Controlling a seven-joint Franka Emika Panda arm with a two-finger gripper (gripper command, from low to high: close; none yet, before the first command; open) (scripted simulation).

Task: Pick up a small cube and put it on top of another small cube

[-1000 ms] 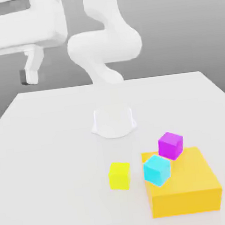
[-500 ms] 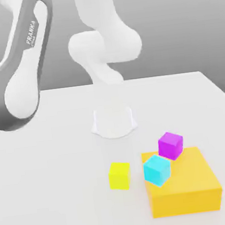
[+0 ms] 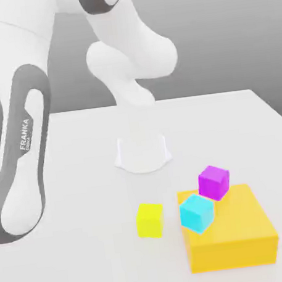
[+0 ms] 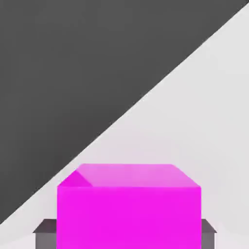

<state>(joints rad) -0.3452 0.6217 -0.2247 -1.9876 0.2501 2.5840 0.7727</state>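
Observation:
In the hand view a small magenta-purple cube [image 4: 129, 209] sits between my gripper's [image 4: 129, 236] grey fingers [image 4: 44, 234], which press on its two sides; the white table and a dark background lie beyond it. The exterior view has another small magenta-purple cube [image 3: 214, 182] at the middle of the far edge of the large yellow-orange block [image 3: 236, 234]; whether it rests on the block or behind it I cannot tell. A long white and grey arm link [image 3: 22, 164] hangs at the exterior view's left.
A cyan cube [image 3: 196, 213] sits tilted against the yellow-orange block's left edge. A small yellow cube [image 3: 150, 220] lies on the white table [image 3: 88, 249] just left of it. The arm's round base [image 3: 142, 152] stands mid-table.
The arm has swung: its large link at the exterior view's left has dropped lower and turned upright. The cubes and the block on the table have not moved.

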